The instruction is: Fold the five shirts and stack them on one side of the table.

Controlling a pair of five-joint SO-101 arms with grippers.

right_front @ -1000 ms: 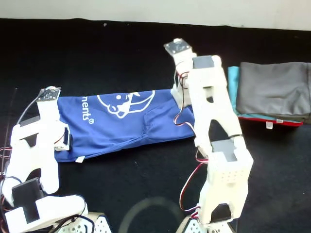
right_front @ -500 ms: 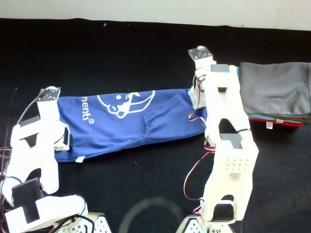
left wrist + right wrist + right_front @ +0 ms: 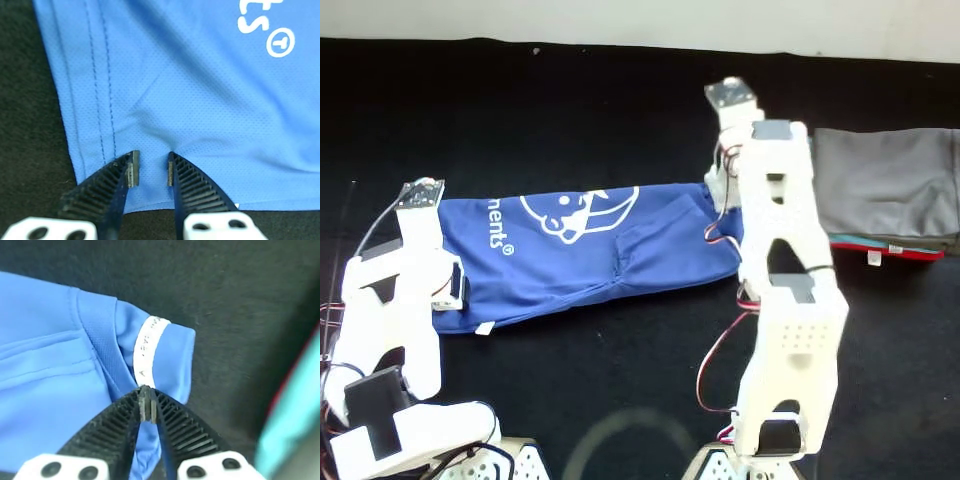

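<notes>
At the hem end of the blue shirt (image 3: 580, 250), spread on the desk (image 3: 520, 110), the left pincer (image 3: 151, 169) is held released, tips on cloth. At its collar end the right pincer (image 3: 146, 402) is clenched on the edge, the folded stack (image 3: 885, 190) just beyond. The fabric is judged thin and limp, best taken at corners

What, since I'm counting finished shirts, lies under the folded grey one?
Beneath the grey shirt, a teal edge and a red edge peek out. The grey shirt covers the rest, so I cannot tell whether another shirt lies between them.
</notes>
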